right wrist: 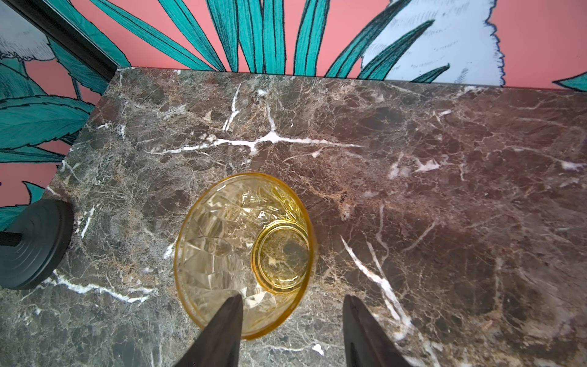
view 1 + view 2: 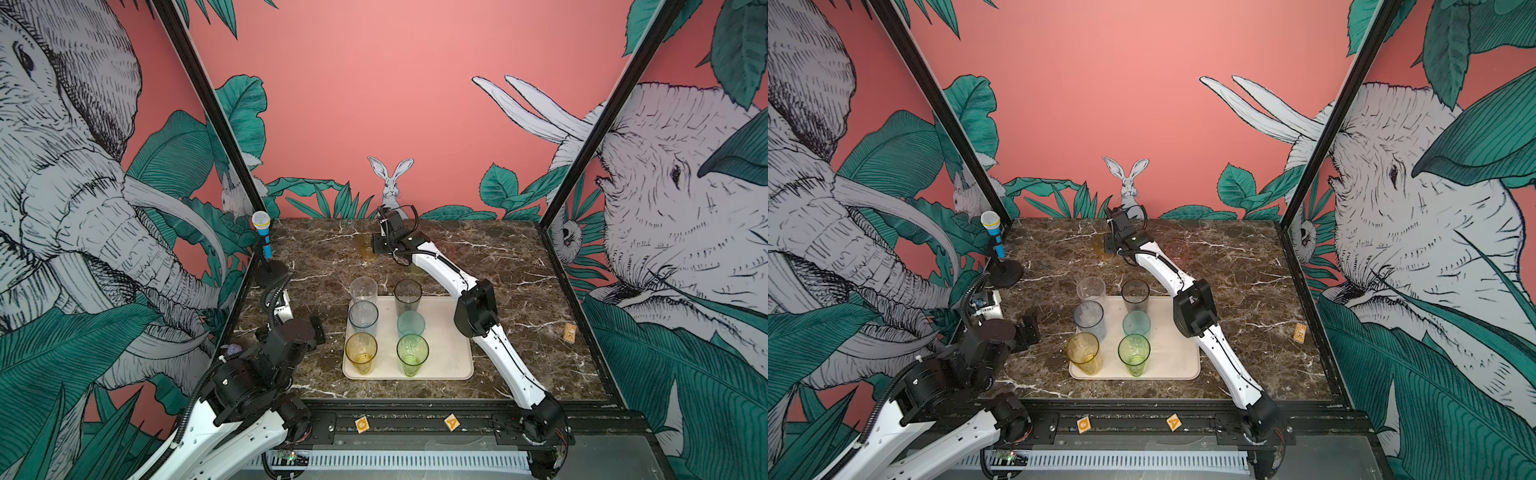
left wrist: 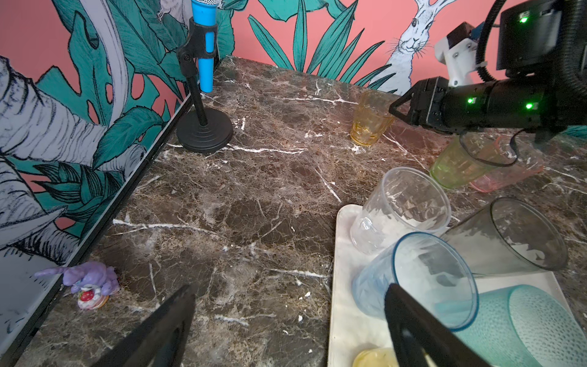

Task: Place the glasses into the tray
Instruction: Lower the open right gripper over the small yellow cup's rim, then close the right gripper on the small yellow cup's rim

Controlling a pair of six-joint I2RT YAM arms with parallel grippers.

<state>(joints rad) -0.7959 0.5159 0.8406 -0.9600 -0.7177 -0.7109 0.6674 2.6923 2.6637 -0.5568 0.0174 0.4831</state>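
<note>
The cream tray (image 2: 451, 336) holds several tall glasses in two rows: clear (image 2: 363, 289), blue-grey (image 2: 363, 318) and yellow (image 2: 360, 351), then smoky grey (image 2: 408, 297), teal (image 2: 410, 324) and green (image 2: 412, 353). A short amber glass (image 1: 244, 254) stands upright on the marble at the back. My right gripper (image 1: 292, 298) hangs open over it, one finger above its mouth and the other outside its rim. A short green glass (image 3: 457, 165) and a pink one (image 3: 508, 178) stand under the right arm. My left gripper (image 3: 290, 287) is open and empty beside the tray's left edge.
A blue-and-yellow toy microphone (image 2: 262, 232) on a black stand occupies the back left corner. A purple toy figure (image 3: 92, 279) lies by the left wall. A small yellow block (image 2: 568, 332) sits at the right. The right arm (image 2: 440, 266) reaches diagonally past the tray's right side.
</note>
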